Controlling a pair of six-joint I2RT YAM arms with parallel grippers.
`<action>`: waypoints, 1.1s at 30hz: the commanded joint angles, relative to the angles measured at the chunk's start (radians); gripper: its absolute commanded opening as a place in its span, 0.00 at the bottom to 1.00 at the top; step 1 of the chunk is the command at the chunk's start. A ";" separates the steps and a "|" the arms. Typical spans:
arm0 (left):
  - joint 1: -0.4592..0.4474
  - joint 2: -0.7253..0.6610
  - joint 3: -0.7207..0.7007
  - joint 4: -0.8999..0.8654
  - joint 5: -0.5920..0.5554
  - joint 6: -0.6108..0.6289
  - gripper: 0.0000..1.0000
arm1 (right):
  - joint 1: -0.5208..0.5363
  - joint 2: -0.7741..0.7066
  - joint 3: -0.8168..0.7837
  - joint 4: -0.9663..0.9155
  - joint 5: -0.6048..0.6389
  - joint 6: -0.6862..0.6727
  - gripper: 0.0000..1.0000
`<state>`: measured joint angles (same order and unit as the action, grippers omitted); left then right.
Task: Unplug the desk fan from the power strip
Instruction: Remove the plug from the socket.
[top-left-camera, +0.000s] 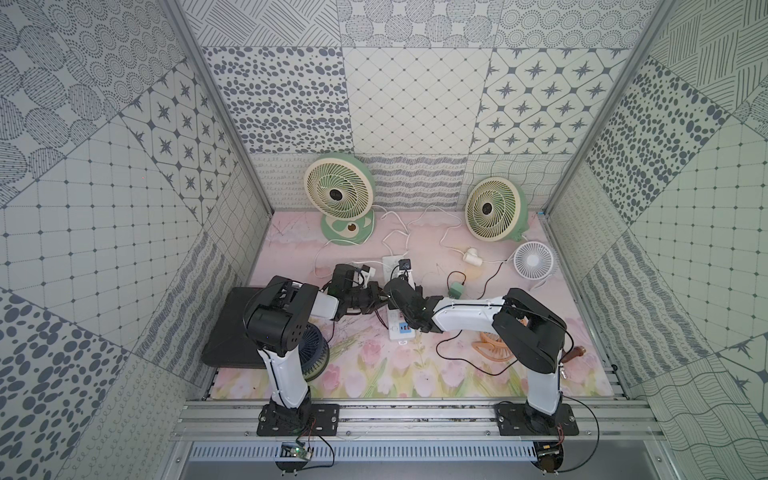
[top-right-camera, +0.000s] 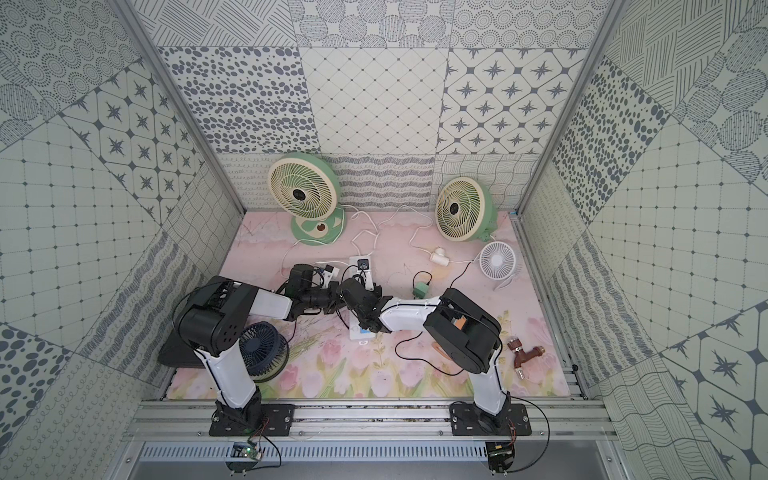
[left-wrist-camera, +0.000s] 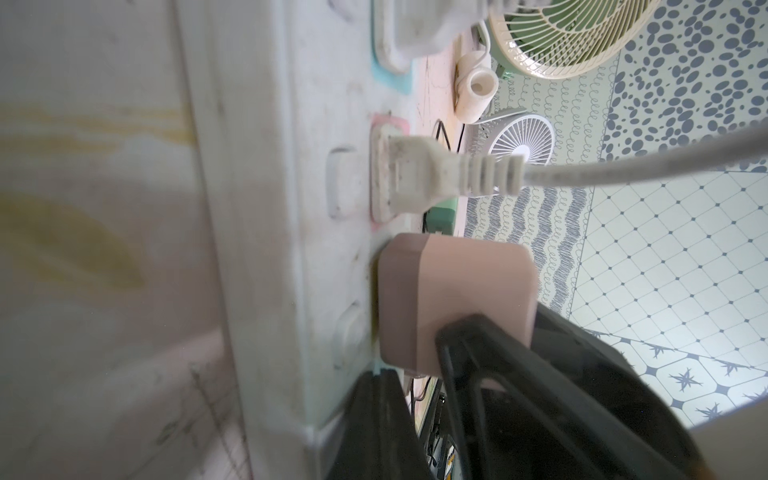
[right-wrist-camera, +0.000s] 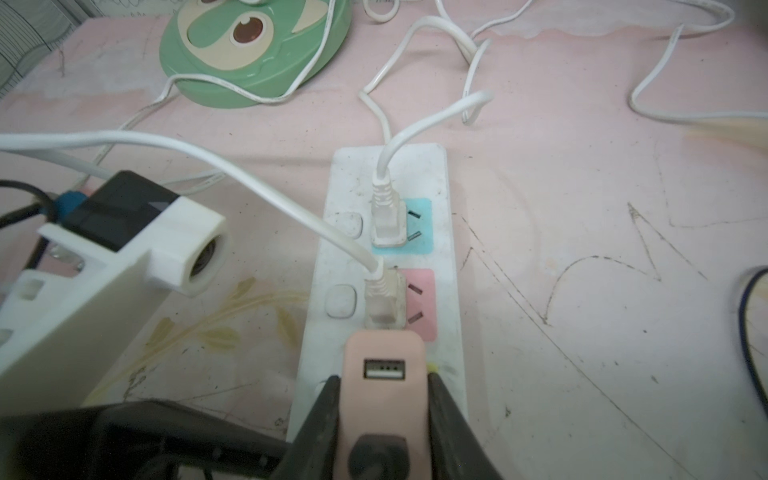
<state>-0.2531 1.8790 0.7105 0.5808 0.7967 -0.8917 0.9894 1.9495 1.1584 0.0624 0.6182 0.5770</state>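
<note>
As the pink plug (right-wrist-camera: 384, 405) is clamped in the right claw (right-wrist-camera: 383, 380), a pull straight off the power strip (right-wrist-camera: 451, 257) is judged needed.

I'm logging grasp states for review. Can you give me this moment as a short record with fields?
power strip: white, lying flat
blue socket: white plug seated
pink socket: second white plug seated
next socket along: pink adapter seated, USB port empty
right tool: closed on the pink adapter's two sides
left tool: shut, at the strip's side; contact unclear
</note>
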 joint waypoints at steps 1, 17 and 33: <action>0.003 0.012 0.003 -0.093 -0.057 0.037 0.00 | 0.025 -0.005 0.044 0.021 0.059 -0.027 0.17; 0.011 -0.001 -0.002 -0.107 -0.066 0.046 0.00 | -0.003 -0.046 -0.001 0.048 -0.006 0.020 0.17; 0.012 -0.001 -0.005 -0.107 -0.067 0.047 0.00 | 0.008 -0.049 0.029 -0.009 0.010 -0.028 0.18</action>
<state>-0.2455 1.8755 0.7105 0.5682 0.7959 -0.8848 0.9916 1.9209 1.1728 0.0357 0.6006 0.5678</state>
